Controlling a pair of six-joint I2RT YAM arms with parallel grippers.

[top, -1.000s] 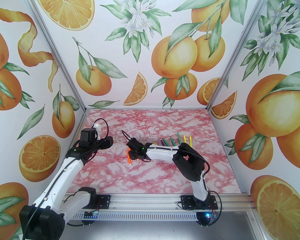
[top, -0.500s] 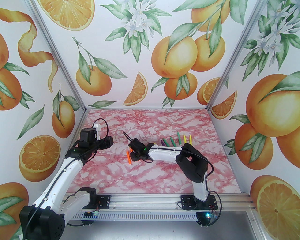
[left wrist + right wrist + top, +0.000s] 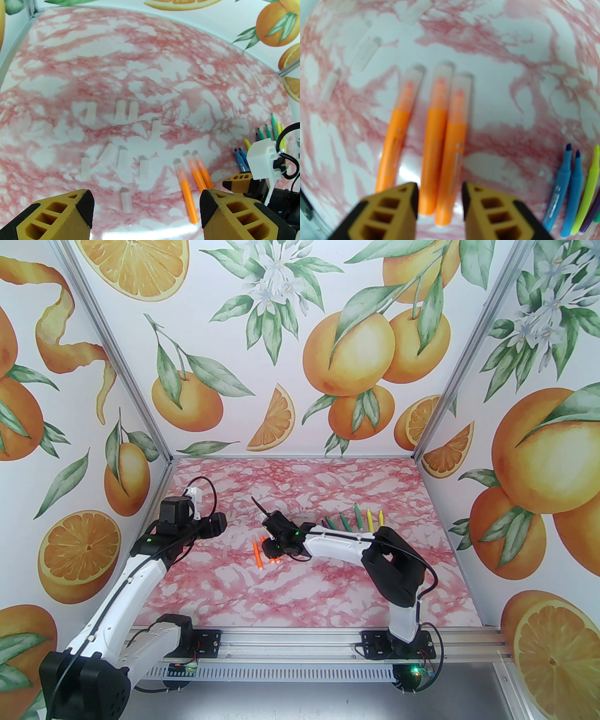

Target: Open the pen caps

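Observation:
Three orange pens (image 3: 434,145) lie side by side on the pink marbled table, each with a translucent pen cap (image 3: 441,84) over its tip. They also show in the left wrist view as orange pens (image 3: 187,194) and from above as an orange pen (image 3: 256,556). My right gripper (image 3: 440,189) hovers at their rear ends, jaws partly open, with two pen ends in the gap between the fingers; I cannot tell if they touch. It also shows as the right gripper (image 3: 271,551). My left gripper (image 3: 145,201) is open and holds nothing, left of the pens, seen from above as the left gripper (image 3: 218,526).
Several loose translucent caps (image 3: 121,111) lie scattered on the table ahead of the left gripper. A fan of uncapped pens lies to the right: blue (image 3: 567,187), yellow-green (image 3: 588,194), green (image 3: 358,516). Enclosure walls ring the table.
The right gripper has drawn back to the right, away from the orange pens, and a second orange pen end now shows beneath it. The left arm has not moved.

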